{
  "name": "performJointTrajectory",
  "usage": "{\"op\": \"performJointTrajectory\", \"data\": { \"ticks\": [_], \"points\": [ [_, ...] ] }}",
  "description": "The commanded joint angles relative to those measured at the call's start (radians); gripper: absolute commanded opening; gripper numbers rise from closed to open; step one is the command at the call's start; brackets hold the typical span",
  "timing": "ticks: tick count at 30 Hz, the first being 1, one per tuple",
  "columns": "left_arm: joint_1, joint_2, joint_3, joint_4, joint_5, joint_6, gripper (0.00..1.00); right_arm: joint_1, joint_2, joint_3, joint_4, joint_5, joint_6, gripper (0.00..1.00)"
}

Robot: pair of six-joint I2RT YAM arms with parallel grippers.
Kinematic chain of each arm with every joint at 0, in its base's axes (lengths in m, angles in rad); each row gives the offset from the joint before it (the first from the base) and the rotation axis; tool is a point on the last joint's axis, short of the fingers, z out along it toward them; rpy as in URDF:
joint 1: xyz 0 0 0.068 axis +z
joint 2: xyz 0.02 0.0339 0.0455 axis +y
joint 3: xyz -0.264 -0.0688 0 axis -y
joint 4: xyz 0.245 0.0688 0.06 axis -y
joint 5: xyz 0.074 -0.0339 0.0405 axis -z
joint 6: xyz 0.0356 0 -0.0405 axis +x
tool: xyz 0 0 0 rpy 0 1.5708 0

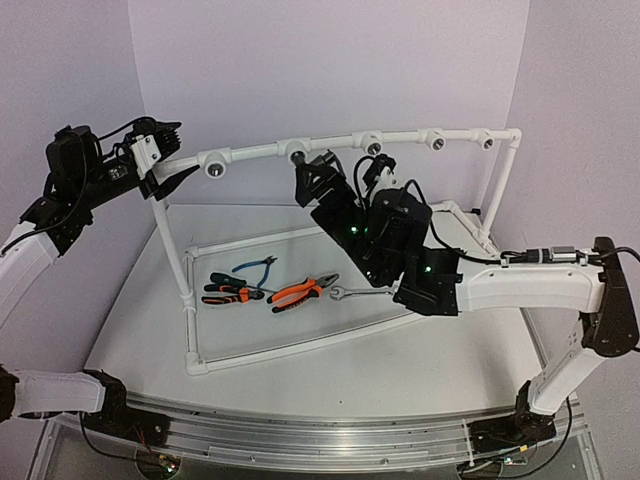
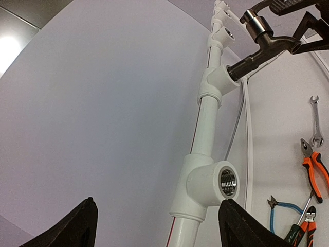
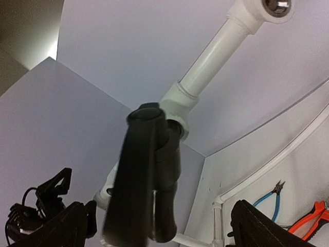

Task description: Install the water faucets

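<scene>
From its base at the near right corner, the right arm lays its white forearm level, leftward over the table (image 1: 440, 365), then tips its wrist up so the right gripper (image 1: 335, 178) meets the top rail of the white pipe frame (image 1: 255, 153). The left arm leaves the overhead view at the left edge and comes back high, with the left gripper (image 1: 175, 155) at the rail's left end. On the table inside the frame lie 5 tools: a dark-handled screwdriver, black-and-orange pliers (image 1: 228, 292), orange-handled pliers (image 1: 302, 292), a silver open-end wrench (image 1: 362, 294) and, further back, blue-handled cutters (image 1: 255, 268). The rail beyond carries 5 forward-facing tee fittings. From overhead the faucet is lost behind the right gripper, but the wrist views show it. The left wrist view shows the left gripper (image 2: 157, 203) spread wide and empty before a bare threaded fitting (image 2: 221, 181). Past that, the dark faucet (image 2: 264, 43) has its stem at the mouth of the next fitting (image 2: 218, 82). The right wrist view shows the faucet (image 3: 154, 170) close and blurred between the spread fingers of the right gripper (image 3: 164, 206). There is a clear gap on its right side, so it seems unclamped.
</scene>
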Motion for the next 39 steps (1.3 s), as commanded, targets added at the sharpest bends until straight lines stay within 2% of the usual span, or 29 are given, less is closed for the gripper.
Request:
{"op": "performJointTrajectory", "data": {
  "ticks": [1,7,10,14,17,21,25,29,33,35,37,39],
  "points": [
    [0.006,0.008,0.006,0.032,0.014,0.007,0.82,0.043,-0.112,-0.006,-0.070,-0.111,-0.203,0.98],
    [0.006,0.010,0.006,0.031,0.014,0.012,0.82,0.073,-0.314,-0.232,-0.159,0.039,-0.155,0.98],
    [0.005,0.007,0.005,0.031,0.016,0.011,0.82,0.075,-0.401,-0.237,-0.290,0.041,-0.288,0.98],
    [0.005,-0.010,0.015,0.024,0.020,0.001,0.83,0.085,-0.440,-0.015,-0.698,0.059,-0.677,0.95],
    [0.006,-0.026,0.023,0.000,0.010,0.001,0.83,0.114,-0.427,0.102,-0.845,0.144,-1.063,0.94],
    [0.013,-0.036,0.032,-0.063,-0.038,-0.009,0.83,0.125,-0.384,0.147,-0.754,0.151,-1.684,0.98],
    [0.047,-0.029,0.087,-0.146,-0.077,-0.107,0.84,0.125,-0.273,0.258,-0.732,0.111,-2.140,0.98],
    [0.114,-0.018,0.155,-0.278,-0.058,-0.247,0.86,0.125,-0.174,0.300,-0.625,0.102,-2.523,0.98],
    [0.191,-0.010,0.183,-0.433,0.004,-0.350,0.87,0.125,-0.097,0.375,-0.616,0.063,-2.646,0.98],
    [0.256,0.002,0.182,-0.500,0.081,-0.379,0.89,0.125,-0.059,0.427,-0.656,0.057,-2.681,0.98],
    [0.334,0.012,0.167,-0.539,0.166,-0.396,0.90,0.120,-0.018,0.476,-0.691,0.055,-2.704,0.98],
    [0.358,0.014,0.136,-0.535,0.221,-0.416,0.90,0.107,0.013,0.532,-0.732,0.058,-2.728,0.98]
  ]
}}
